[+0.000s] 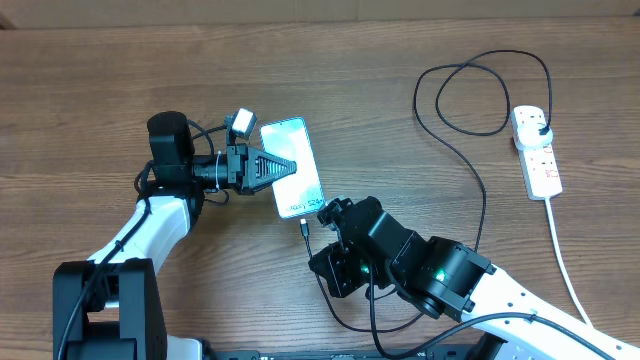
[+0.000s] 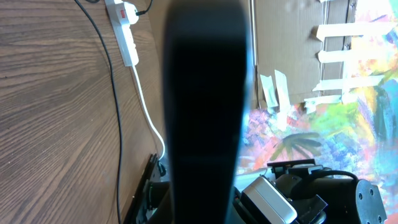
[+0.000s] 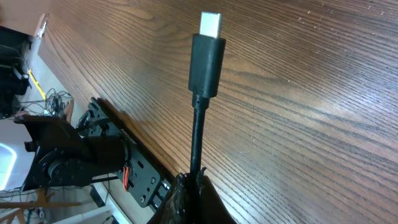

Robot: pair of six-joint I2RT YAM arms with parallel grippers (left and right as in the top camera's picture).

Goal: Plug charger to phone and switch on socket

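- Here, the left gripper (image 1: 285,166) is clamped on the phone (image 1: 290,140), near the middle of the table (image 1: 100,90).
- The right gripper (image 3: 193,190) pinches the charger (image 3: 206,62) just below its connector, beside the phone's near end.
- The socket (image 1: 538,155) lies near the table's right edge, with the charger's plug in it.

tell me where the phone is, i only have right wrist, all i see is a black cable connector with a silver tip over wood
Observer: The slim smartphone with the light-blue screen is in the left gripper, which is shut on it.
Operator: which way from my tip
Observer: Overhead, the phone's near short end lies just ahead of the connector, screen facing up.
Operator: and the other end of the cable
Observer: The black charger cable loops away to the right, and its plug sits in the white power strip.
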